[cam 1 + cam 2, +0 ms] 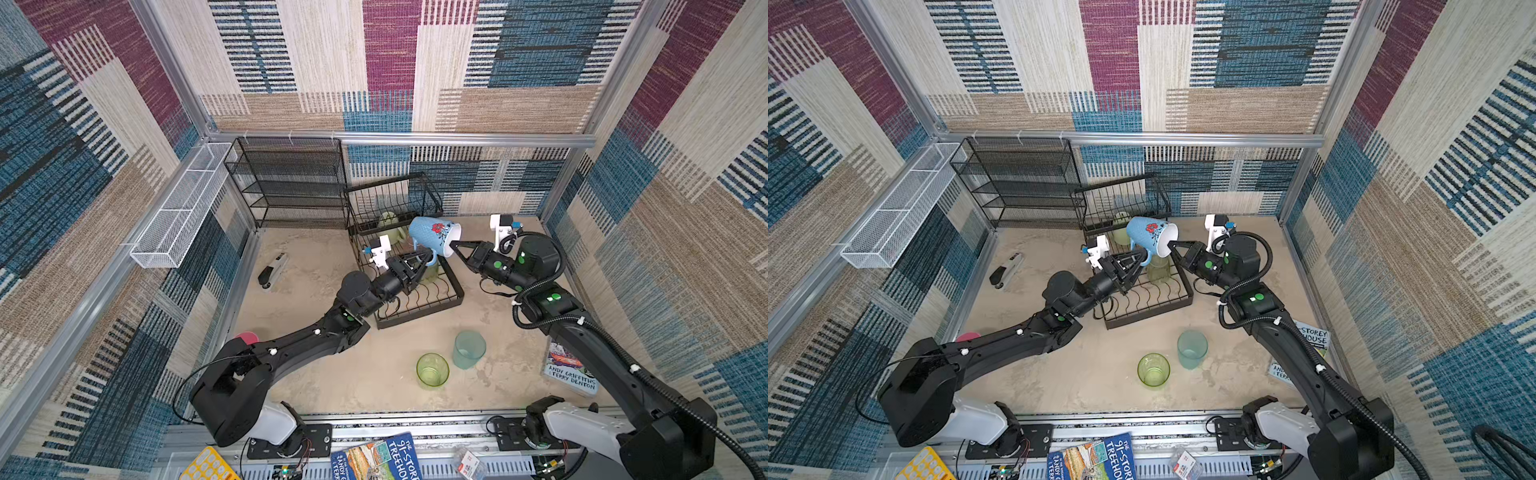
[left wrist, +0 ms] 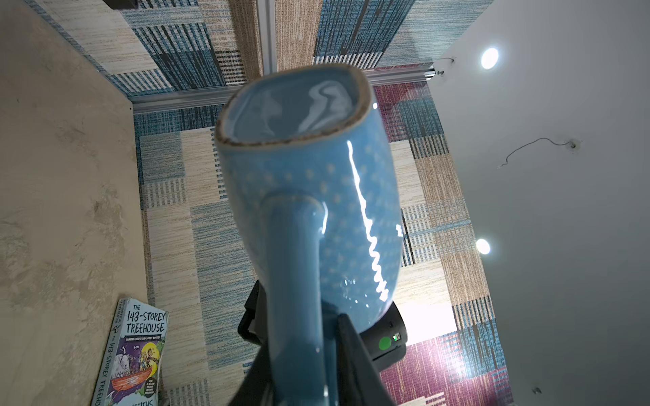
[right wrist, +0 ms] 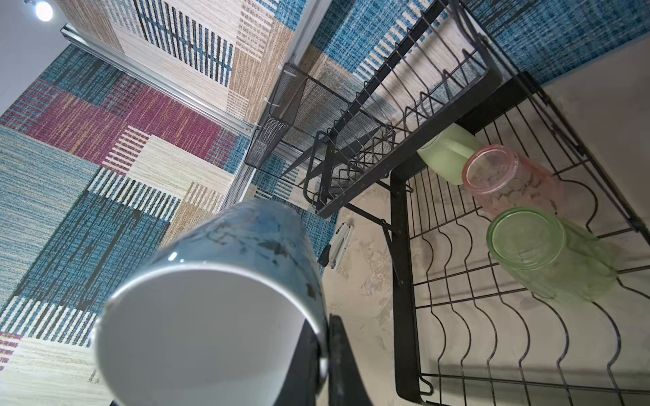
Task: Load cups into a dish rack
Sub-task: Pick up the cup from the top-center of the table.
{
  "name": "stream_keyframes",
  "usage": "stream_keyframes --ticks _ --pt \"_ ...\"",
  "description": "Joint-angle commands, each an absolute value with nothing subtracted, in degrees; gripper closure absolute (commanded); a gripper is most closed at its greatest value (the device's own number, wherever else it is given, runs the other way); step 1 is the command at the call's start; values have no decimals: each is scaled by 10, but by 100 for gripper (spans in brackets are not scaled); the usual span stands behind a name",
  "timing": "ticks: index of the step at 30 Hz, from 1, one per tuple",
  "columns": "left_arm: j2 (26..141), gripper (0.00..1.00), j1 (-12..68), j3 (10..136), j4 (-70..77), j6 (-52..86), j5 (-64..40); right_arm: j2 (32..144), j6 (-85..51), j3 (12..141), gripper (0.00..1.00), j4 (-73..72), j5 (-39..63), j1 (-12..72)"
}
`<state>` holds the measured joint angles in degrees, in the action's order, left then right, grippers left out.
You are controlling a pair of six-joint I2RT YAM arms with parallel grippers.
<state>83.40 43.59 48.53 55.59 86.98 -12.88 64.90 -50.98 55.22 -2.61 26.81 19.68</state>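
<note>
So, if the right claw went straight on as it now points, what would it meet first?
The light blue flowered mug; the right claw is shut on its rim, so nothing intervenes.

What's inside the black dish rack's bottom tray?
The right wrist view shows the bottom tray holding a pale green mug, a pink tumbler and a green tumbler. In both top views, the blue flowered mug and left arm hide the pink one.
</note>
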Motion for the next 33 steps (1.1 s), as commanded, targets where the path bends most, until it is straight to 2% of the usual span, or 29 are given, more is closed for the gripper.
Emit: stream_keyframes --ticks 1,23,33 --pt "828 70 433 487 566 852 -161 649 -481 561 100 -43 310 198" --pt "811 66 410 469 582 864 -153 636 -480 546 100 -72 326 197" --pt "838 72 410 489 601 878 -168 642 -493 537 100 -88 336 197"
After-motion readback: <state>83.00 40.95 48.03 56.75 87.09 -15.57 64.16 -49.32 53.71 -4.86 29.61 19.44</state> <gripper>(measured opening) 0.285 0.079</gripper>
